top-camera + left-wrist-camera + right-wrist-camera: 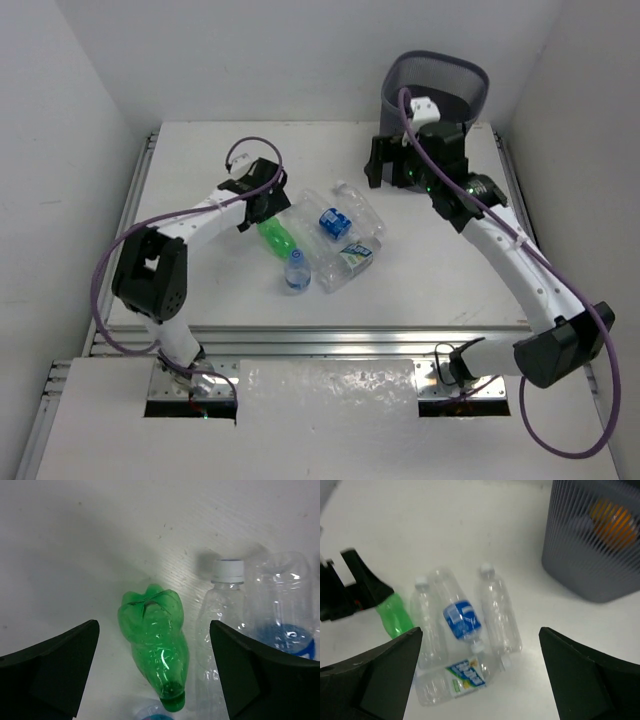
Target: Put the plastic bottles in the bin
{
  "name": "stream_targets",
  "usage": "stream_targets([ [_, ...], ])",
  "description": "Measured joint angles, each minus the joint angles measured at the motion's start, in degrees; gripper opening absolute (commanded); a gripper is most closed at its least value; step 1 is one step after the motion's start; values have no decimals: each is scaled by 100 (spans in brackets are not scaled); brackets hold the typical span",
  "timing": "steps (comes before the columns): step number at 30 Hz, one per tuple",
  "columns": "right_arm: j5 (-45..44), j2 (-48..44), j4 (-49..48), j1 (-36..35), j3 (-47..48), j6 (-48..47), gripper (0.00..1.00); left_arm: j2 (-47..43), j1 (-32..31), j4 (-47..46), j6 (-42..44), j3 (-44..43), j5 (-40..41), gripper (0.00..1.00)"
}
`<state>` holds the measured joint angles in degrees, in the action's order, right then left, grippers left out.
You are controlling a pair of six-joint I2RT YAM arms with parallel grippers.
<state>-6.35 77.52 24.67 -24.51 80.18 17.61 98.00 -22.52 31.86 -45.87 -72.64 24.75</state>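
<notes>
One bottle looks done: an orange shape (614, 517), blurred behind the mesh, sits inside the tall dark grey mesh bin (580, 560), and I take it for the orange plastic bottle. Everything else is left to do.

At least five bottles lie on the white tabletop (200, 150), in a loose cluster well apart from the bin. Nearest the bin is a plain clear plastic bottle (497, 612). Next comes a clear bottle with a blue label (461, 617), then a clear bottle with a white cap (427, 625). Farthest from the bin is the translucent green bottle (157, 650). A clear bottle with a green-and-white label (462, 677) lies crosswise at the cluster's edge. The overhead view also shows a small blue-topped bottle (295, 272) beside the green one, possibly a sixth; part of it shows at the bottom edge of the left wrist view.

The left jaws stand wide apart, one on each side of the green bottle and not touching it, so I judge that one is next. The right jaws hang beside the bin, spread wide and empty.
</notes>
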Motion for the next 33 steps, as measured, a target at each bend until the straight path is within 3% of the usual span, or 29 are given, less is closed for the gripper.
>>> stream_targets([
  [3, 157, -57, -31, 0, -758, 63, 99, 393, 0, -72, -133, 0, -98, 85],
  [7, 385, -59, -11, -13, -1287, 133, 99, 708, 0, -299, -278, 46, -243, 63],
  [13, 721, -260, -120, -39, -1342, 197, 99, 1003, 35, -505, -372, 48, -260, 57],
  [14, 785, -308, -164, -39, -1342, 201, 99, 1003, 52, -531, -376, 57, -264, 45],
  [15, 828, -339, -197, -39, -1342, 208, 99, 1003, 79, -599, -398, 83, -267, 17],
  [17, 942, -391, -247, -39, -1342, 212, 99, 986, 142, -745, -396, 160, -293, 3],
  [24, 1543, -343, -374, -39, -1342, 229, 99, 378, 243, -715, -411, 710, -4, 0],
  [29, 2885, 177, -673, -63, -1128, 306, 99, -1117, 131, -485, -160, 929, 350, 0],
  [33, 3991, 839, -1154, -177, -730, 625, 99, -2531, -181, -1023, 308, 1021, 98, 0],
])
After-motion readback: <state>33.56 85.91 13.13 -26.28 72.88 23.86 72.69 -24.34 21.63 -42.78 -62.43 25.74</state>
